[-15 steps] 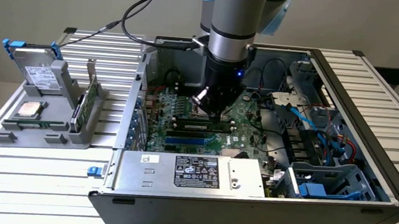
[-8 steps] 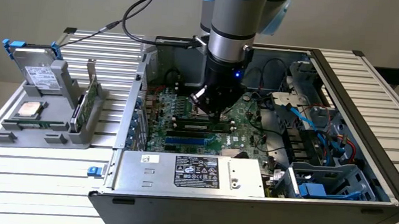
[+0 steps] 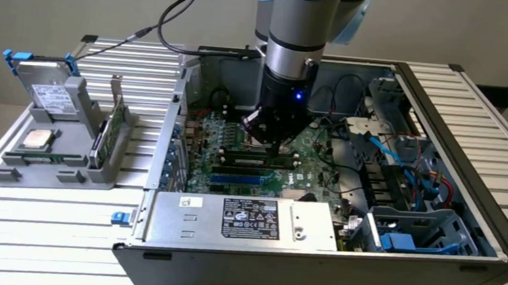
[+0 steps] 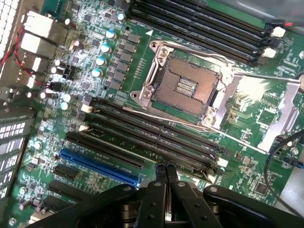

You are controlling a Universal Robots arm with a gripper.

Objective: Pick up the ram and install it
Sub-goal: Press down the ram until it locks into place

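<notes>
The ram (image 3: pixel 252 160), a long narrow stick with dark chips, stands on edge among the black memory slots (image 4: pixel 142 137) of the motherboard, inside the open computer case (image 3: pixel 467 200). My gripper (image 3: pixel 277 146) (image 4: pixel 165 167) hangs straight down over it. Its two fingers are shut tight against each other with nothing between them. The fingertips sit just above the slot rows beside the bare processor socket (image 4: pixel 183 88). Whether they touch the ram I cannot tell.
A grey holder (image 3: pixel 53 167) at the exterior view's left carries a hard drive (image 3: pixel 48 89), a processor chip (image 3: pixel 36 139) and an upright green expansion card (image 3: pixel 114 128). The power supply (image 3: pixel 243 220) lies at the case's front, with cables and drive bays (image 3: pixel 411 223) at the exterior view's right.
</notes>
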